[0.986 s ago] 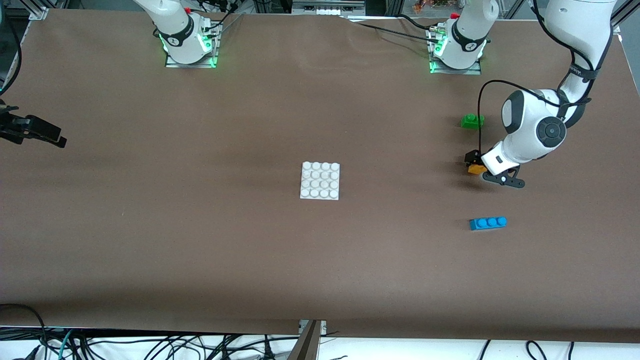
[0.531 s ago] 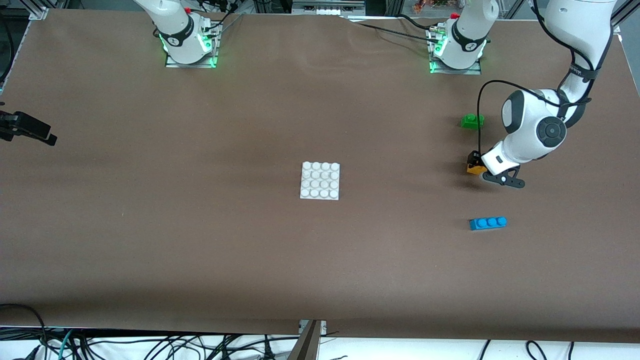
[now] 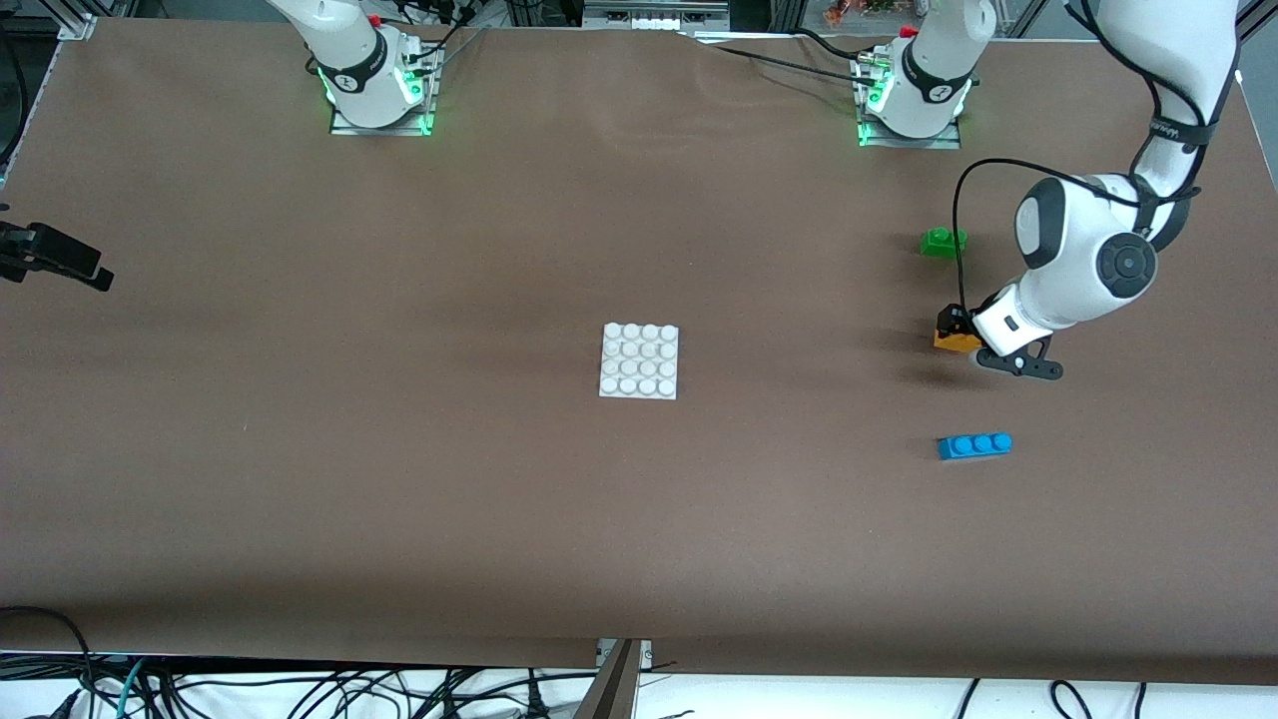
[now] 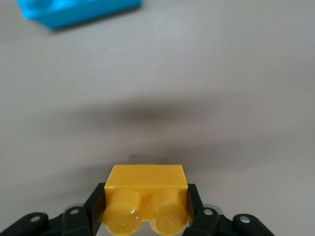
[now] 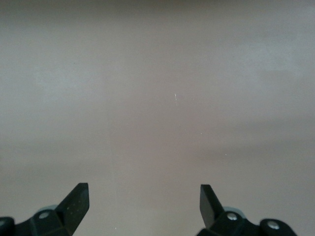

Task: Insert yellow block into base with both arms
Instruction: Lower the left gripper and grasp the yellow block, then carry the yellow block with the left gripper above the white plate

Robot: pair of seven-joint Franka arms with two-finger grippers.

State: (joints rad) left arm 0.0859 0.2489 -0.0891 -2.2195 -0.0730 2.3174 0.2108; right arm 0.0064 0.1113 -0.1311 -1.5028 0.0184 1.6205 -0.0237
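Observation:
My left gripper (image 3: 956,330) is shut on the yellow block (image 3: 954,341) and holds it just above the table, between the green and blue bricks. In the left wrist view the yellow block (image 4: 146,189) sits between the two black fingers (image 4: 93,206), studs toward the camera, with its shadow on the table below. The white base (image 3: 639,361) lies flat at the table's middle, well apart from the block. My right gripper (image 3: 60,262) is open and empty over bare table at the right arm's end; its wrist view (image 5: 144,194) shows only brown tabletop.
A green two-stud brick (image 3: 943,242) lies farther from the front camera than the held block. A blue three-stud brick (image 3: 974,445) lies nearer to it and shows in the left wrist view (image 4: 74,12). Both arm bases stand along the table's top edge.
My left arm has shifted slightly toward its own end of the table with the yellow block held. My right gripper drew back toward the table's edge, then stayed still.

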